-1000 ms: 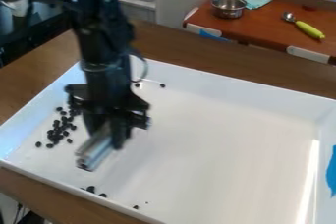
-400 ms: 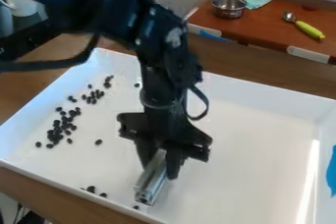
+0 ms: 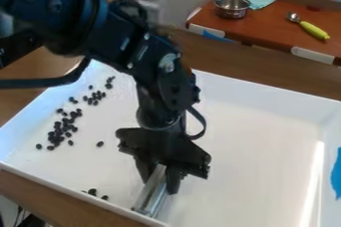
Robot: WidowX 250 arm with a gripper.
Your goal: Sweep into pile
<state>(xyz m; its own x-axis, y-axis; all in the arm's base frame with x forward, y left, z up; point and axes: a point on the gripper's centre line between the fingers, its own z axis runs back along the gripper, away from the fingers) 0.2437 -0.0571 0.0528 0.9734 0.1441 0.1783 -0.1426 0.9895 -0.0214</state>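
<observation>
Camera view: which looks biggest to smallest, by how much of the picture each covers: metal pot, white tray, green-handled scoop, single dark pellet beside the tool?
1. White tray
2. Metal pot
3. Green-handled scoop, longer than the pot but much thinner
4. Single dark pellet

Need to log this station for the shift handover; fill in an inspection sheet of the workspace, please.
Surface: white tray on a wooden table.
Job's things: dark beans in a loose scatter at the tray's left, not one pile; a lone bean to their right, a few more by the near wall.
Clutter: blue patch on the tray's right wall.
Gripper: holds a metal bar slanting down toward the near wall; gripper low over the tray.
Cables: black loop beside the arm; another black cable at left.
Surroundings: pot, cloth and green-handled scoop on a reddish table behind.
</observation>
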